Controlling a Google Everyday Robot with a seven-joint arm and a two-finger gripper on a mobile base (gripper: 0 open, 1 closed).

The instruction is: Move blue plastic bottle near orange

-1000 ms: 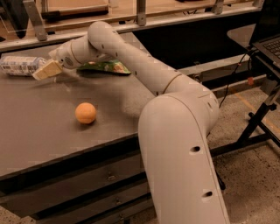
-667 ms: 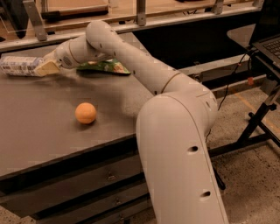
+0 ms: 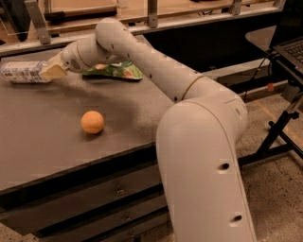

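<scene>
Clock reference: 12 o'clock points away from the camera, across the table.

Arm base [image 3: 203, 165]: a large white rounded shell stands nearest, at 4 o'clock from the orange and just off the table's near right corner.

Drawers [image 3: 94, 208]: dark drawer fronts sit under the table's near edge, at 6 o'clock from the orange.

Table [image 3: 38, 156]: a dark grey flat top bears the orange, the bag and the bottle.

Orange [image 3: 92, 122]: it rests alone on the table top toward the near side, touching nothing, with bare surface all round it.

Arm reach: from the shell, the white links rise and stretch toward 10 o'clock, passing behind the orange and over the bag.

Green snack bag [image 3: 113, 71]: it lies flat at 1 o'clock from the orange, partly covered by the arm.

Gripper [image 3: 50, 72]: it is low over the far left of the table, at 11 o'clock from the orange. Its cream tip meets the right end of the bottle. It is closed on the bottle.

Blue plastic bottle [image 3: 21, 72]: it lies on its side at the table's far left, at 10 to 11 o'clock from the orange and well apart from it. Its length runs from 9 to 3 o'clock.

Laptop [image 3: 289, 47]: it sits on a black stand off the table, at 2 o'clock from the orange.

Rail [image 3: 151, 12]: metal posts stand along the back, at 12 o'clock.
</scene>
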